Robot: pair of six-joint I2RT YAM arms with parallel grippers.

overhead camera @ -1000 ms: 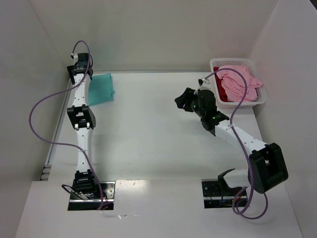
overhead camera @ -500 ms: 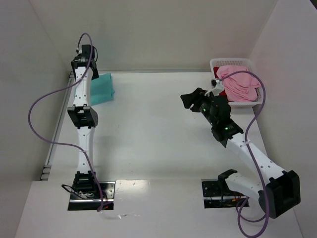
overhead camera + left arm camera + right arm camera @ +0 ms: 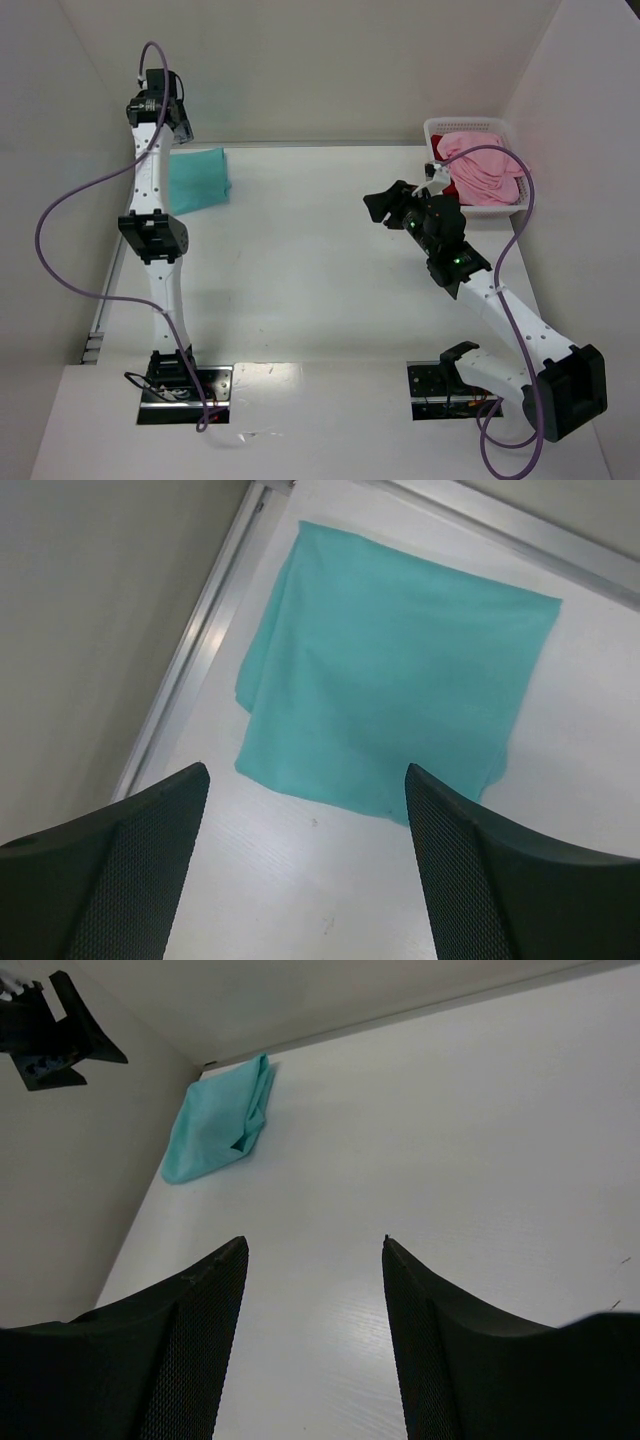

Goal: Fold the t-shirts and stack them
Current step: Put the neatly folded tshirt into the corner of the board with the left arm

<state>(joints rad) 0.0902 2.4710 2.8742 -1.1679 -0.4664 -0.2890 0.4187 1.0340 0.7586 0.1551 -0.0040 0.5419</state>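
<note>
Since the earlier frame the left arm has risen off the far-left corner of the bench (image 3: pixel 300 260), and the left gripper (image 3: pixel 302 780) now hangs above the teal t-shirt (image 3: pixel 400 680) instead of down at it. The right arm has risen a little and shifted slightly, and the right gripper (image 3: pixel 385 205) now stands just left of the white basket (image 3: pixel 470 122).

Findings:
- Left gripper: jaws spread wide, nothing between them. The teal t-shirt lies flat below, apart from both fingers.
- Right gripper (image 3: pixel 314 1245): jaws partly apart, empty, aimed across the bare bench and away from the basket.
- Teal t-shirt (image 3: pixel 198 178): folded to a rough rectangle in the far-left corner beside the edge rail. Its left edge is doubled over and slightly uneven.
- Pink t-shirt (image 3: pixel 485 172): heaped in the basket at the far right, unfolded. What lies beneath it I cannot confirm, as the pink cloth and the right arm hide it.

Assessment: the first shirt looks finished and released, so I judge the step in hand to be fetching the pink one.

To do it well, I would:
- turn the right gripper to face the basket before descending;
- pinch a high ridge of pink cloth only, so a second garment does not come along;
- lift straight up until the cloth clears the rim, since dragging sideways could tip or slide the light basket;
- lay the shirt on the open middle of the bench, within reach of both arms;
- keep the left arm high so it does not disturb the teal fold.
</note>
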